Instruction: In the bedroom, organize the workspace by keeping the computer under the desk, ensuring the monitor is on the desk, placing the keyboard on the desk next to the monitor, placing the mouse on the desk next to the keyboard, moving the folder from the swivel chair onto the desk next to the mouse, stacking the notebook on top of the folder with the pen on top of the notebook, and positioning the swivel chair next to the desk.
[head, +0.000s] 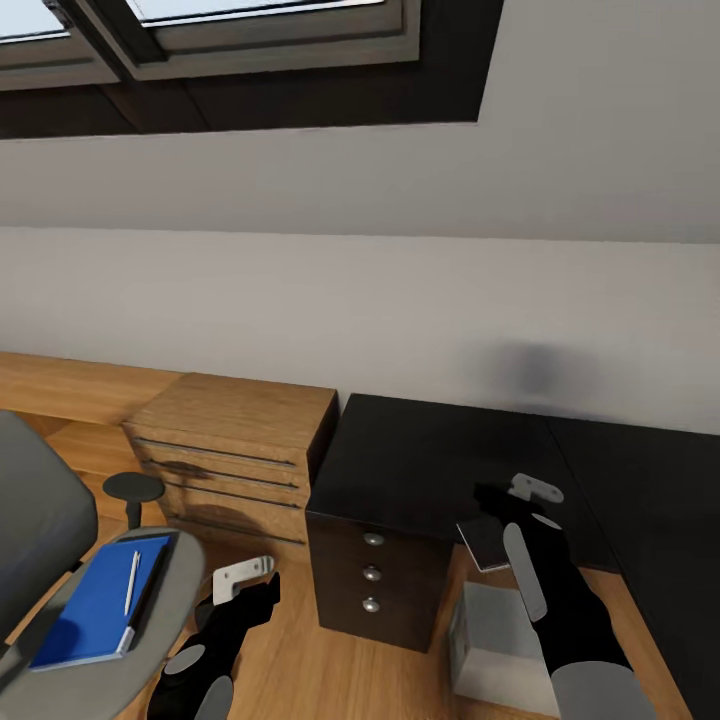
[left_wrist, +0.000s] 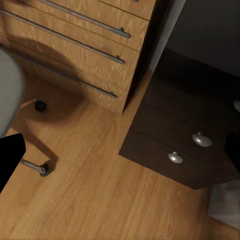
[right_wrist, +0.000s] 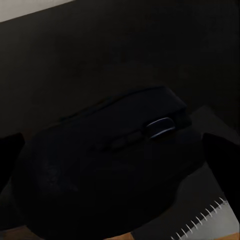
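desk (head: 430, 460) black under sloped ceiling; right hand (head: 512, 500) spread around mouse (right_wrist: 105, 165)

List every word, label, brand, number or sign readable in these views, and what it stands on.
None: no readable text in any view.
The blue folder, the black drawer unit, the oak dresser and the mouse bear no lettering.
The white ticks beside the mouse are unnumbered.
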